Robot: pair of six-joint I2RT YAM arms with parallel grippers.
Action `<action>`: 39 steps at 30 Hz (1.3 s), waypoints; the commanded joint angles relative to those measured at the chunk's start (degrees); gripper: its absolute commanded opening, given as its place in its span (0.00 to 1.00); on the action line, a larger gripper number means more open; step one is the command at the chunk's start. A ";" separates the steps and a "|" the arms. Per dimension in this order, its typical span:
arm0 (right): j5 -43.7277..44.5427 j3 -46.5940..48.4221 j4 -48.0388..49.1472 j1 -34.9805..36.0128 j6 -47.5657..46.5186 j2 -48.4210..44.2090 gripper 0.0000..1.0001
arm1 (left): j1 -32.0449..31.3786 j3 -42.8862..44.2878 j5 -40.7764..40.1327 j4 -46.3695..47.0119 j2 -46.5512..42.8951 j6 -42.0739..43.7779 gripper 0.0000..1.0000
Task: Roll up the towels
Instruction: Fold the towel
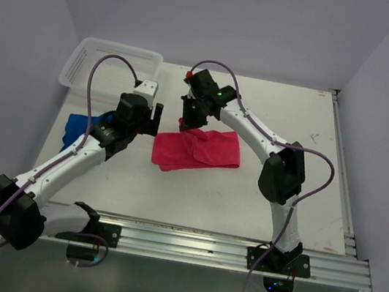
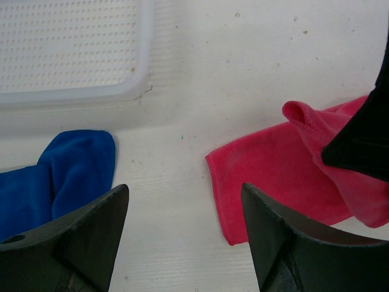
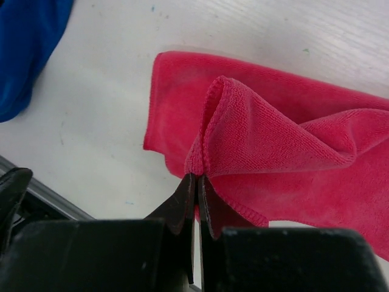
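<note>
Right claw [image 3: 196,181] pinches a fold of the bright pink-red cloth towel [image 3: 273,143], mid-frame; left claw [image 2: 183,204] spread over white desk [image 2: 243,73]

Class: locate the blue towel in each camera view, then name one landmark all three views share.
Top external: blue towel at left-middle, partly behind the left arm.
Left wrist: lower left.
Right wrist: top-left corner.
Shared landmark: the pink towel.
</note>
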 commanded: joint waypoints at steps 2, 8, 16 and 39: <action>-4.31 4.55 3.13 1.60 3.71 1.39 0.00 | -0.09 -0.28 -0.75 2.00 -1.52 0.77 0.79; -4.75 5.52 4.62 2.40 5.20 3.59 0.00 | -0.09 -0.28 -0.49 1.92 -1.78 0.59 0.79; -7.03 6.04 7.97 3.36 7.49 6.40 0.00 | -0.09 -0.37 -0.14 2.09 -1.87 0.59 0.79; -13.27 5.08 17.80 6.18 12.06 14.41 0.32 | -0.18 -0.37 0.30 2.27 -2.49 0.50 0.78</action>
